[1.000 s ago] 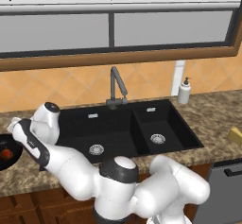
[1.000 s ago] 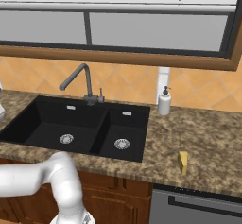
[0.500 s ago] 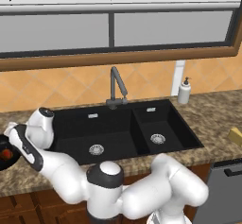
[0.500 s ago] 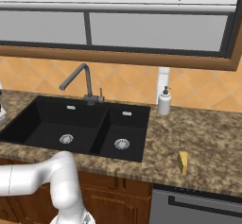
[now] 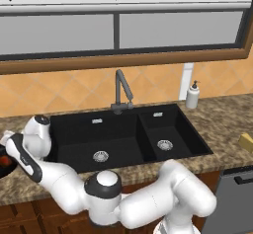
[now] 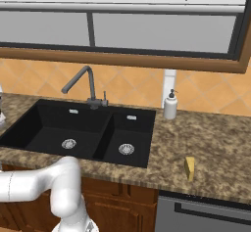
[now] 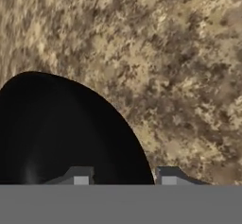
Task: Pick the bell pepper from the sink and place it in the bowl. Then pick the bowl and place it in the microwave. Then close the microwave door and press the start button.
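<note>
Reaching far out over the left end of the granite counter (image 5: 222, 124), the white arm bends down beside the sink (image 5: 126, 136), and its hand ends at the left edge of the left base view, where the bowl (image 5: 4, 165) sits on the stone with the bell pepper (image 5: 5, 160) showing as a small orange-red spot inside it. From the hand view the gripper (image 7: 121, 176) is set over the bowl's (image 7: 61, 133) rim: one grey fingertip stands against the glossy black inside and the other over the speckled counter (image 7: 189, 67) outside, so the rim runs between them. The fingers are spread somewhat apart, but whether they press on the rim cannot be told, since only their very tips show. The pepper itself is not visible from the hand camera; the bowl's inside reads as plain black there. Both basins of the sink (image 6: 81, 133) lie bare, each with a silver drain, and the grey faucet (image 6: 83, 84) rises behind them. A white soap bottle (image 6: 170, 104) stands on the counter to the right of the sink near the tiled wall, and a small yellow sponge (image 6: 189, 168) rests farther right, close to the counter's front edge.
</note>
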Available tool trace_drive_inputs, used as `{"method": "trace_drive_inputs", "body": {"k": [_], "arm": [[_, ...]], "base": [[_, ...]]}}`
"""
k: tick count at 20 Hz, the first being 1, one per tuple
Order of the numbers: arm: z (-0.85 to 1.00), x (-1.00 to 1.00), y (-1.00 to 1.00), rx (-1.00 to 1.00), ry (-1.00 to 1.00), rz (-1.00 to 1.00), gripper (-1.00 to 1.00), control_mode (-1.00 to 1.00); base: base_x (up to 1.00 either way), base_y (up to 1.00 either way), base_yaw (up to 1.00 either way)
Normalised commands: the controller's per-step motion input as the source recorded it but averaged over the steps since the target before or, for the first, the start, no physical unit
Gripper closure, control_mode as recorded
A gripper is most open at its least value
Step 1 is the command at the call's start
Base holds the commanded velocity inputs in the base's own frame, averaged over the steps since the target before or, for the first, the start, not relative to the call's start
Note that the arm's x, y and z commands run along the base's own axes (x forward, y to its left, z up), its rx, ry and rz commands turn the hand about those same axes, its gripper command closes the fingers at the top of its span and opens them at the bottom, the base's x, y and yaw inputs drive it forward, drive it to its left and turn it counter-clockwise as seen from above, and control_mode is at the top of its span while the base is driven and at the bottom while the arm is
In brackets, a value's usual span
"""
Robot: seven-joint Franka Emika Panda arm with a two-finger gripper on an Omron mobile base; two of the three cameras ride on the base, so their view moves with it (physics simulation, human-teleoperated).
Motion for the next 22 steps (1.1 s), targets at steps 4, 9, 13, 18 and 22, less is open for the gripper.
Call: {"method": "trace_drive_inputs", "body": {"k": [4, 9, 13, 18, 22], "arm": [[0.11, -0.46, -0.24, 0.07, -0.08, -0.03, 1.0, -1.0], [0.24, -0.64, -0.69, 0.08, -0.12, -0.19, 1.0, -1.0], [0.36, -0.47, -0.76, 0.06, -0.08, -0.2, 1.0, -1.0], [0.84, -0.28, -0.61, 0.0, -0.1, -0.14, 1.0, -1.0], [0.85, -0.32, -0.74, 0.0, 0.0, -0.13, 1.0, -1.0]], "base": [[0.0, 0.0, 0.0], [0.0, 0.0, 0.0], [0.0, 0.0, 0.0], [0.0, 0.0, 0.0], [0.0, 0.0, 0.0]]}}
